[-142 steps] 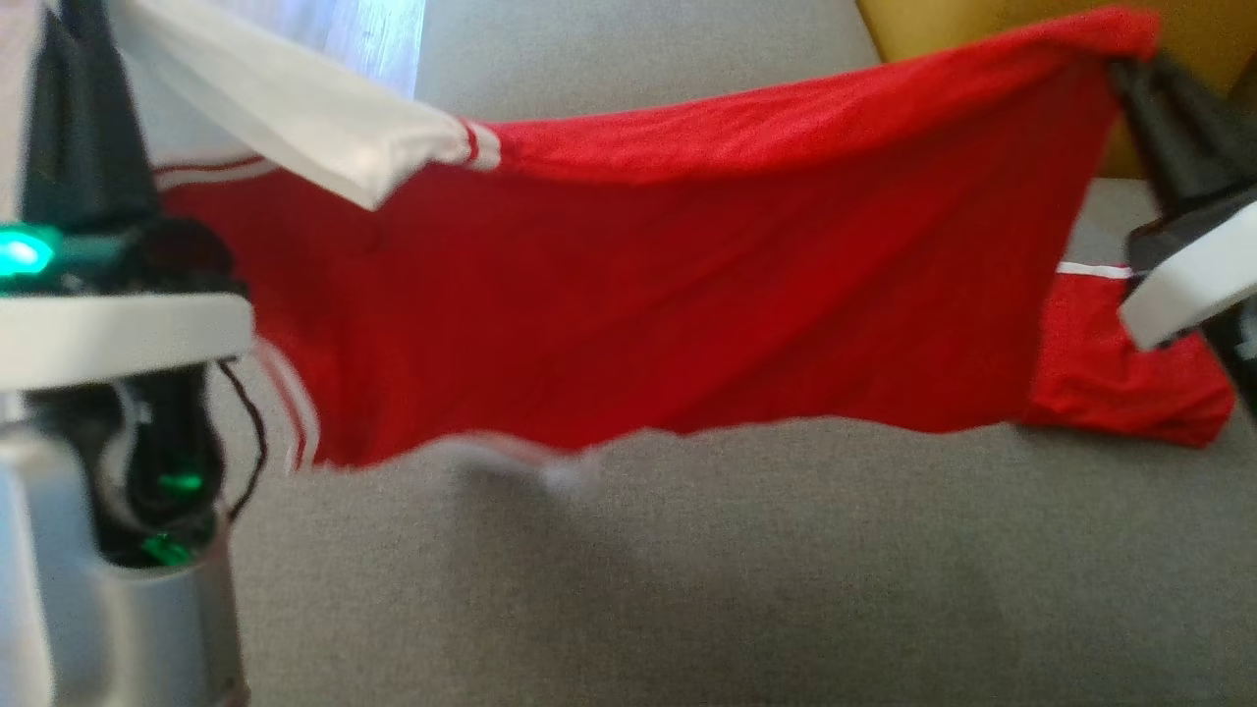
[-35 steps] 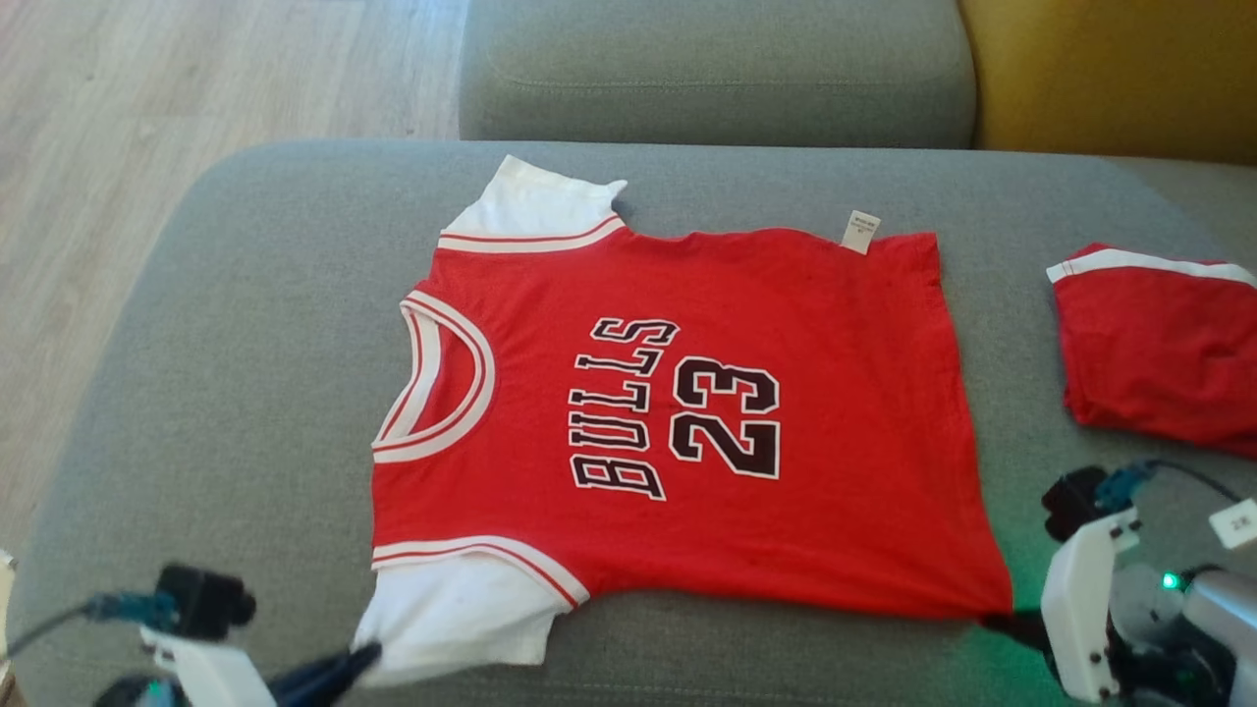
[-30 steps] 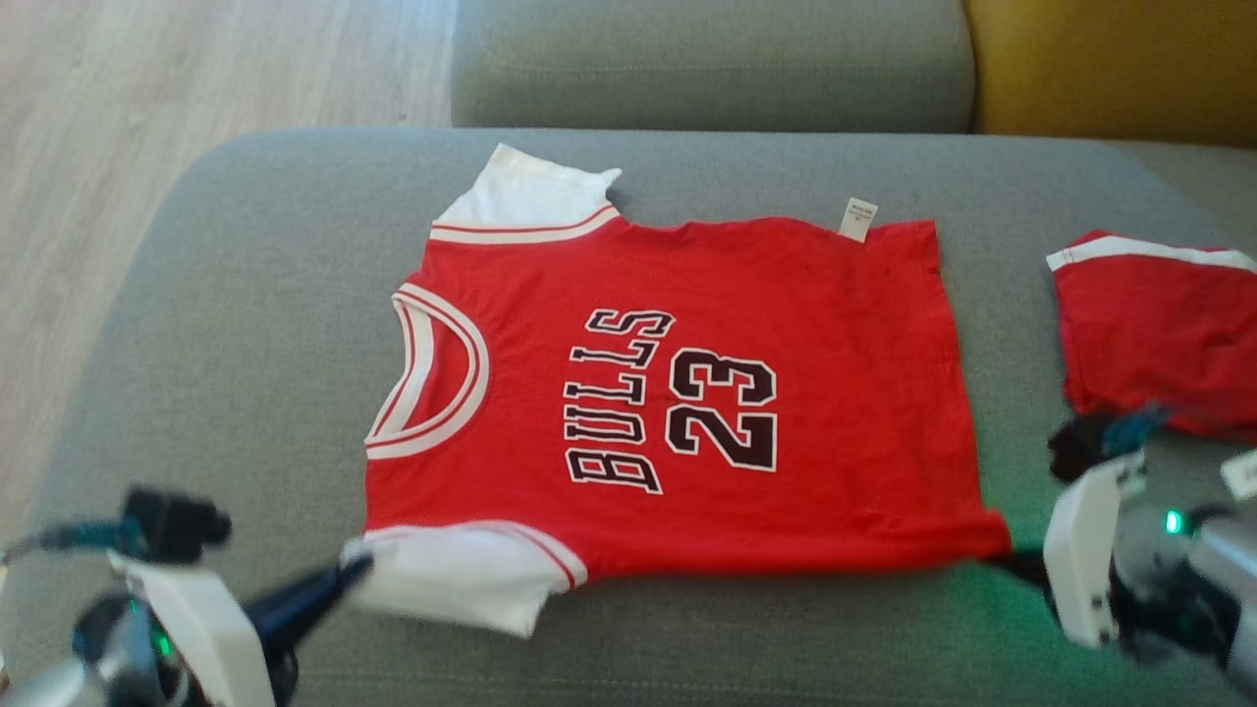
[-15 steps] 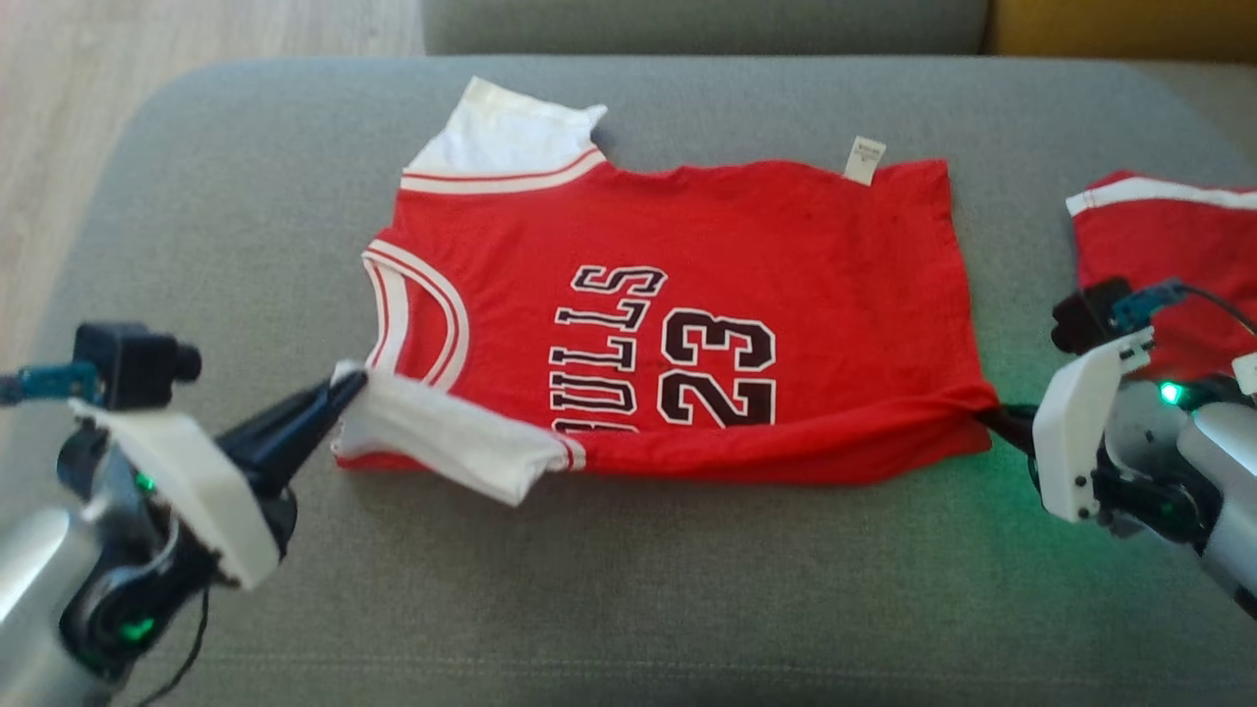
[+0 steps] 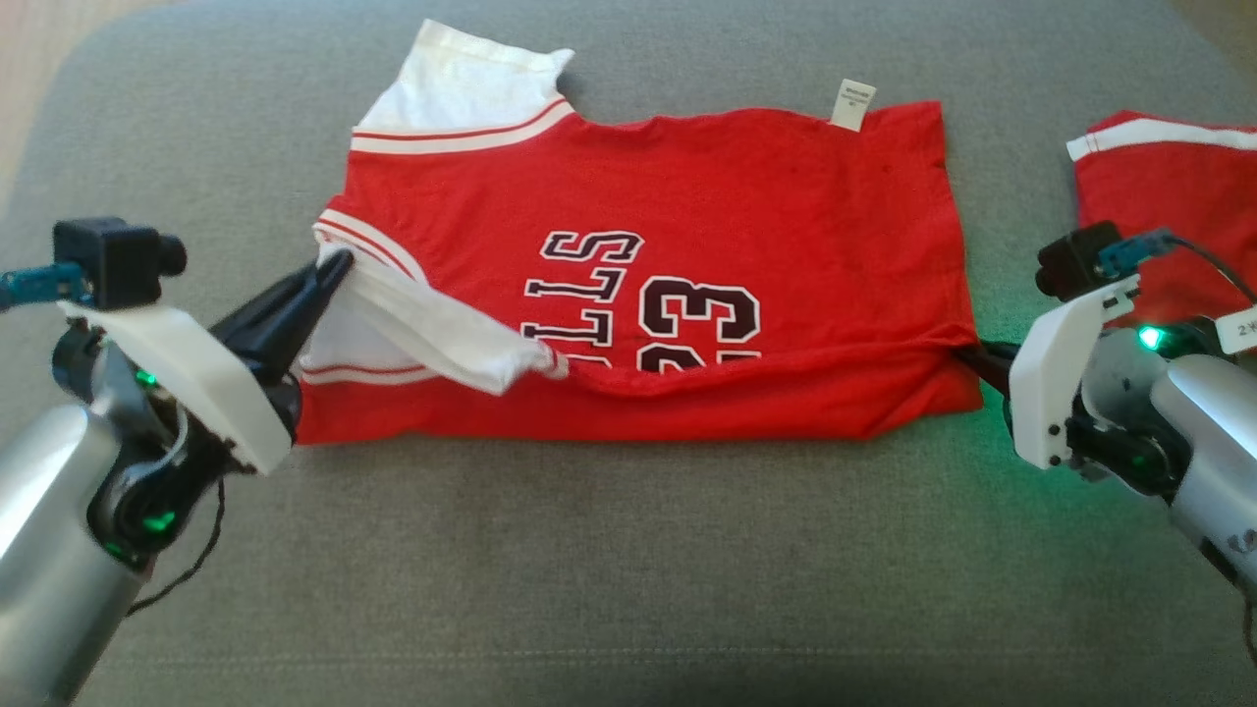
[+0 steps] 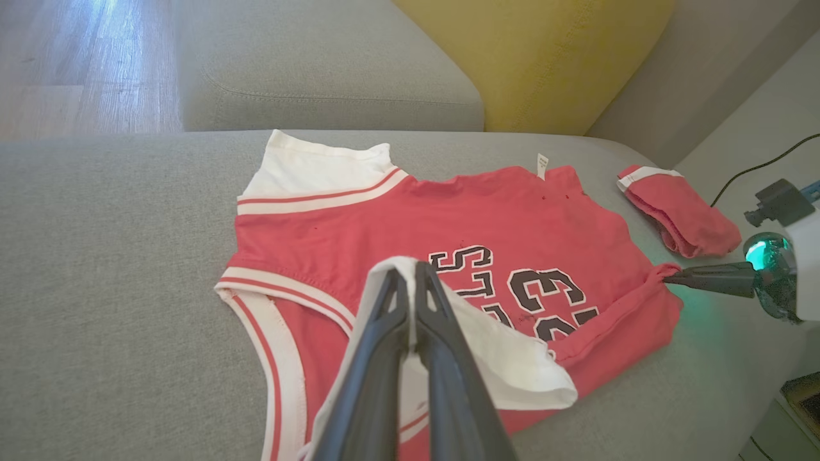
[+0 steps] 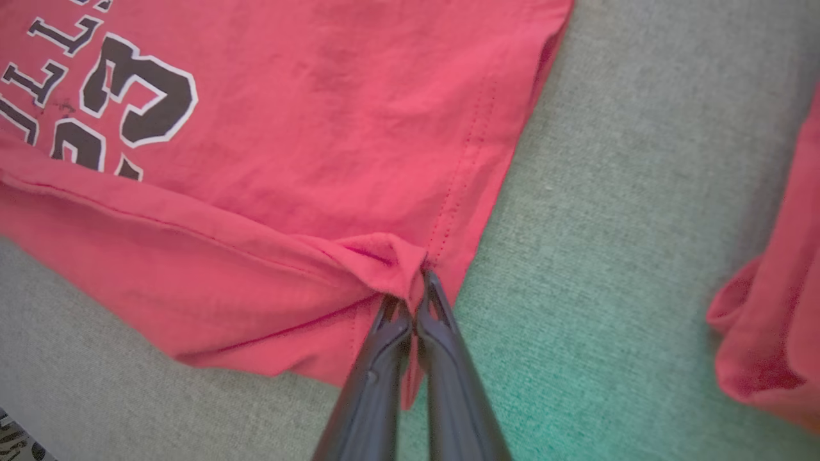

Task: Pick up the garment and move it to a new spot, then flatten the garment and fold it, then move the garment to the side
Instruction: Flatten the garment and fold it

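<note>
Head view | shirt [image 5: 687,187] is spread flat on sofa [image 5: 589,570], near edge raised over the print | left pincer [image 5: 334,263] is clamped on sleeve [image 5: 442,339], right pincer [image 5: 972,353] on hem corner | judged: first fold begun; finishing and moving aside are left.

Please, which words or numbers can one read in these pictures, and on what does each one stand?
"LLS": on the red jersey; its start is hidden under the white sleeve.
"23": on the jersey beside those letters, partly covered by a fold.
Sewn-in tag: too small to read.
Label on the right arm: blurred.
</note>
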